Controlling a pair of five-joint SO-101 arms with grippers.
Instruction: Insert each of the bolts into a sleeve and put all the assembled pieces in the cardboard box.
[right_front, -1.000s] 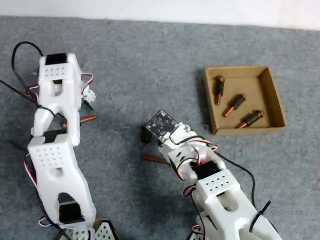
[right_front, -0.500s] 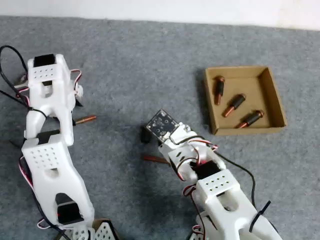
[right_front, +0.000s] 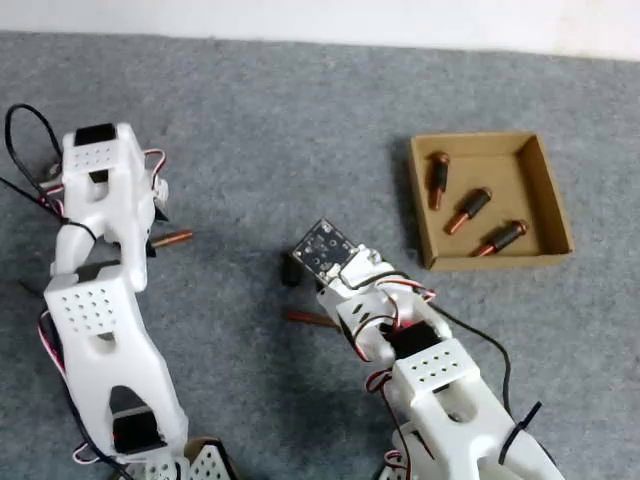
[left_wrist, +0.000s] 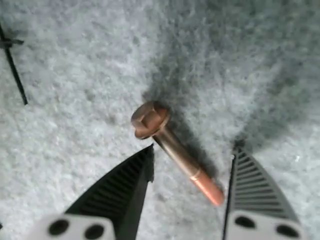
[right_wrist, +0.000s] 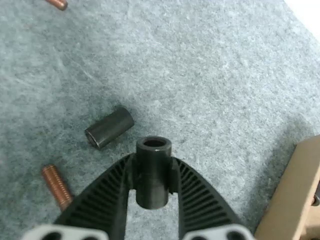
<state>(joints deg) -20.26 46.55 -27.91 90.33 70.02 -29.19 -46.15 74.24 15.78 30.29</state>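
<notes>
High view puts the cardboard box (right_front: 500, 165) near the table's right edge, three pieces inside. My right gripper (right_wrist: 152, 161) is clamped on a sleeve (right_wrist: 151, 177), and the left gripper (left_wrist: 192, 149) is spread wide over the bolt (left_wrist: 179, 156) near the left edge. The bolt sits skewed between the jaws, so closing might kick it sideways. Left wrist view gives that skew; up top the arm hides it.

The left arm (right_front: 100, 330) and the right arm (right_front: 450, 400) are built from white plastic shells dotted with rows of small round holes, and black motors are set inside them. Thin black, red and white cables (right_front: 505, 370) are looped along the sides, and a small black square board (right_front: 325, 245) is fixed on the right arm. The left gripper (left_wrist: 192, 150) and the right gripper (right_wrist: 153, 165) are made with black pointed fingers lined with thin ribs, joined to white parts with dark round holes.
</notes>
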